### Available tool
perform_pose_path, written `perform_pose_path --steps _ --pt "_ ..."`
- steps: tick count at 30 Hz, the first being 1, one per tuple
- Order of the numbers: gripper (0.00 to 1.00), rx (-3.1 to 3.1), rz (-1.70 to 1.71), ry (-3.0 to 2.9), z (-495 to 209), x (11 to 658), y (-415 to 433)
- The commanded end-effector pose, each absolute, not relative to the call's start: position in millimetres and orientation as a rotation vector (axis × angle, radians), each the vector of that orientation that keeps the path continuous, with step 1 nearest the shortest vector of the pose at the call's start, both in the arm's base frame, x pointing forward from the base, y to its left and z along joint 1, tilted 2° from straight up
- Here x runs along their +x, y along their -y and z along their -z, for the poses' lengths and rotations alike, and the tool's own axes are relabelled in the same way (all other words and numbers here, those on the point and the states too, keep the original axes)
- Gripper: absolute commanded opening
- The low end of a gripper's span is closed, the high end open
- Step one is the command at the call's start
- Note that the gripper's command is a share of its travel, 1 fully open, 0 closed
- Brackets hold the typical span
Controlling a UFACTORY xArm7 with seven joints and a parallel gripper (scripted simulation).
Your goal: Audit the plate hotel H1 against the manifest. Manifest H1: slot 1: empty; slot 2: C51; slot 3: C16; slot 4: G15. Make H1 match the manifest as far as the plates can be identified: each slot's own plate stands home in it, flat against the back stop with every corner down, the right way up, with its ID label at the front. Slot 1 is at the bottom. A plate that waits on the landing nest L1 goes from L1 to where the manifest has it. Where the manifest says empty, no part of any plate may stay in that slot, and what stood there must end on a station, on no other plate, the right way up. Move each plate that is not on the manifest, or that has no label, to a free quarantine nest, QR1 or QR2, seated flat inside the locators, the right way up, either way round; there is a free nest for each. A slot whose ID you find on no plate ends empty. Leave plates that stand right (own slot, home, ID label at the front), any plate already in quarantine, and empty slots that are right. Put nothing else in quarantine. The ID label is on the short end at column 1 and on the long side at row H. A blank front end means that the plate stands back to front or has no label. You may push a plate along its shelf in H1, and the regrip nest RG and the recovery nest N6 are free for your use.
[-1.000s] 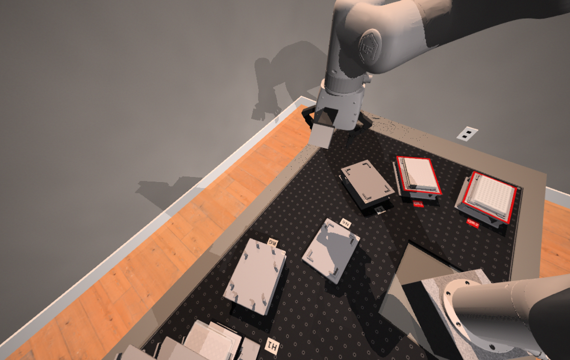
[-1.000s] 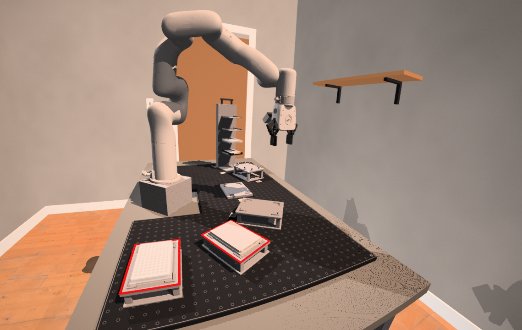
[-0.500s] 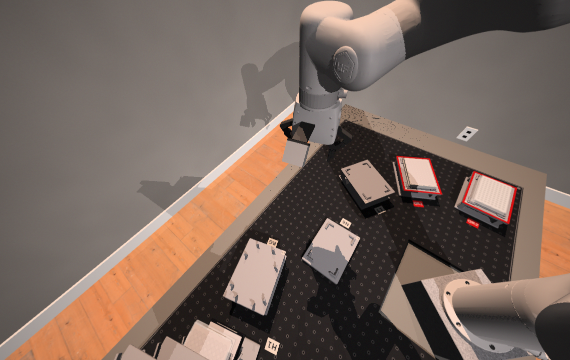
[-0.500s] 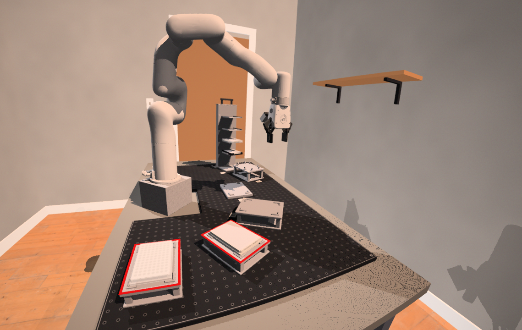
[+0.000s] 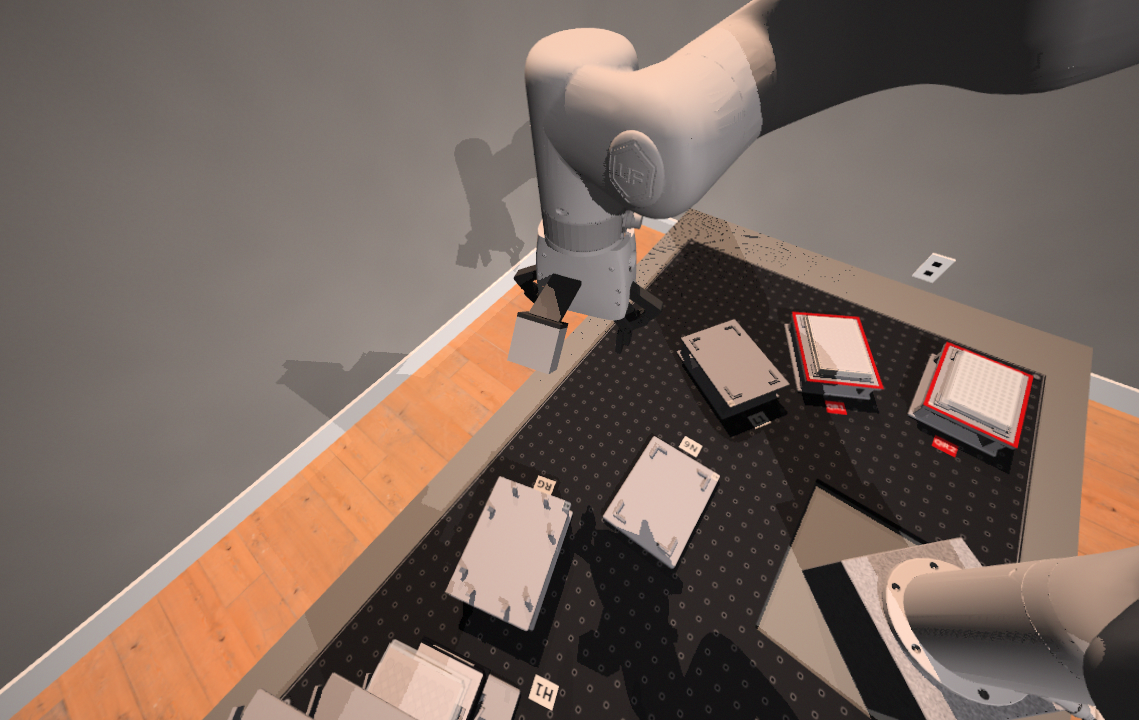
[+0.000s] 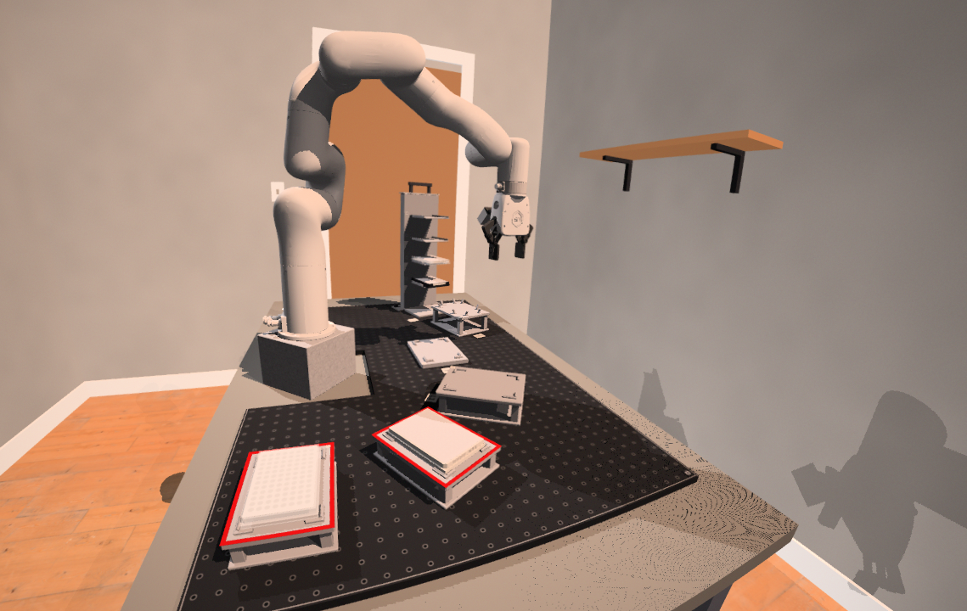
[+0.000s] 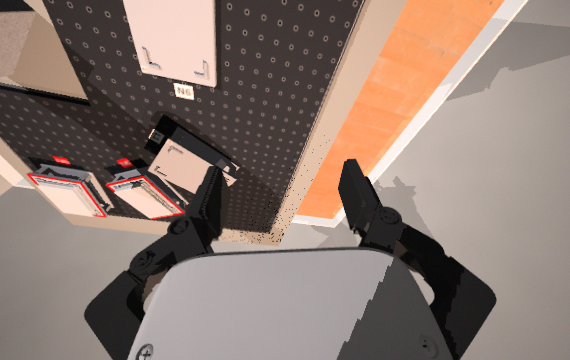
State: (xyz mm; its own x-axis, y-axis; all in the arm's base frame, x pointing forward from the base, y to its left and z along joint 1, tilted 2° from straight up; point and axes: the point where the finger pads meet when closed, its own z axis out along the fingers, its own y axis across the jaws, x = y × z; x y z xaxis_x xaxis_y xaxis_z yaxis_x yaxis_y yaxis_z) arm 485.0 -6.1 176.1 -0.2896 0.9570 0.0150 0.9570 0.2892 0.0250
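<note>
My gripper point(image 6: 505, 247) is open and empty, high above the table's edge on the wall side; it also shows in the top view point(image 5: 586, 308) and the wrist view point(image 7: 282, 177). The plate hotel H1 point(image 6: 419, 255) stands at the far end of the table, with pale plates on some shelves; their labels are too small to read. From above only part of it shows. The landing nest L1 point(image 5: 732, 365) is empty. Quarantine nest QR1 point(image 5: 834, 351) holds a smooth-topped plate. QR2 point(image 5: 976, 394) holds a plate with its wells up.
The recovery nest N6 point(image 5: 661, 497) and the raised regrip nest RG point(image 5: 510, 548) stand empty between L1 and the hotel. The arm's base point(image 6: 308, 356) stands on a block at the table's side. A wall runs close along the table edge under my gripper.
</note>
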Motion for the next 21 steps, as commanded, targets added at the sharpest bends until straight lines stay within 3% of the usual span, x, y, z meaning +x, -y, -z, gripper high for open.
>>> perform_pose_path --steps 1,21 --pt "1.00 1.869 -0.047 -2.516 -178 488 -3" --pt "1.00 1.869 -0.048 -2.516 -180 482 -93"
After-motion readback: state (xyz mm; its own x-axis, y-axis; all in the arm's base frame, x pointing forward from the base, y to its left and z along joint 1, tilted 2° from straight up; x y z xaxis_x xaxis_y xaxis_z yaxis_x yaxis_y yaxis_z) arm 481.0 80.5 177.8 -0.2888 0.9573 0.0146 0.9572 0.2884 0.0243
